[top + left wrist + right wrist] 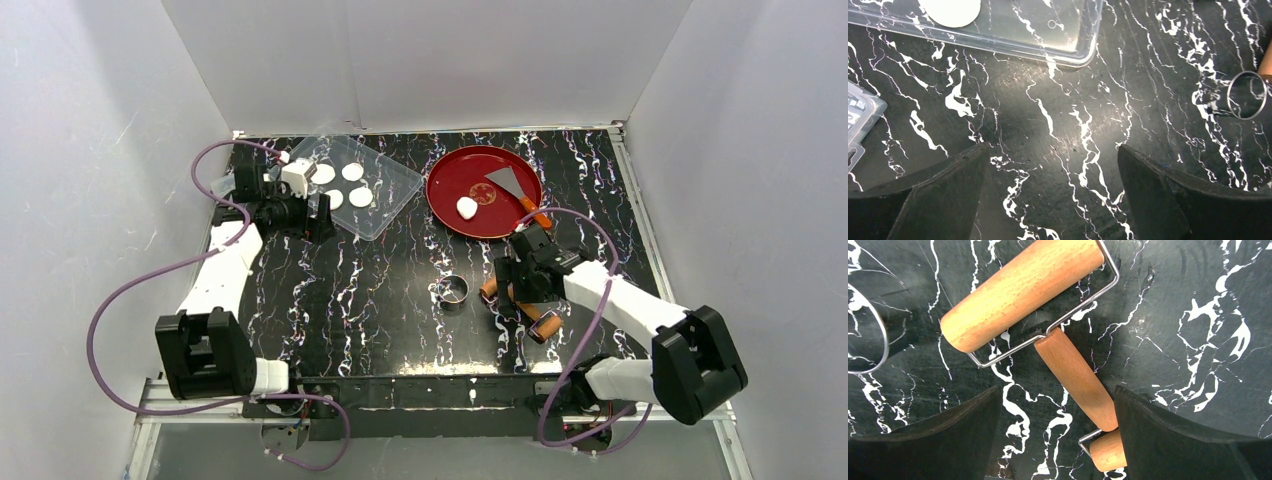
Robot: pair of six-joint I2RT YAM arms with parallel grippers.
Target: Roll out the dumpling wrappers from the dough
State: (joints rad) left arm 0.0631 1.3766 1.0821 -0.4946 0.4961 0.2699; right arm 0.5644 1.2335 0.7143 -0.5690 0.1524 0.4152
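- White panel walls close in three sides of a black bench with a glossy surface veined in white like marble.
- Two white and black arms reach up from the lower edge of the top view, the left arm toward the upper left and the right arm toward the centre right.
- A clear, thin-walled plastic tray, rectangular with rounded corners, lies in the upper left.
- A round, glossy red plate sits in the upper centre, just right of the tray.
- A wooden rolling pin lies flat on the bench, a smooth pale cylinder in a wire yoke with a tapered handle and a smaller roller at its far end.
- The right fingers are spread, with the handle between them and not gripped.
- The left fingers are parted wide above bare bench, holding nothing.
- A scraper with a grey metal blade and an orange handle rests on the plate's right side.
- A small shiny metal ring stands at mid-bench, left of the rolling pin.
- Four dumpling wrappers, flat, matte white discs, lie apart in the tray.
- The dough, a smooth white oval lump, sits on the plate, left of the scraper.
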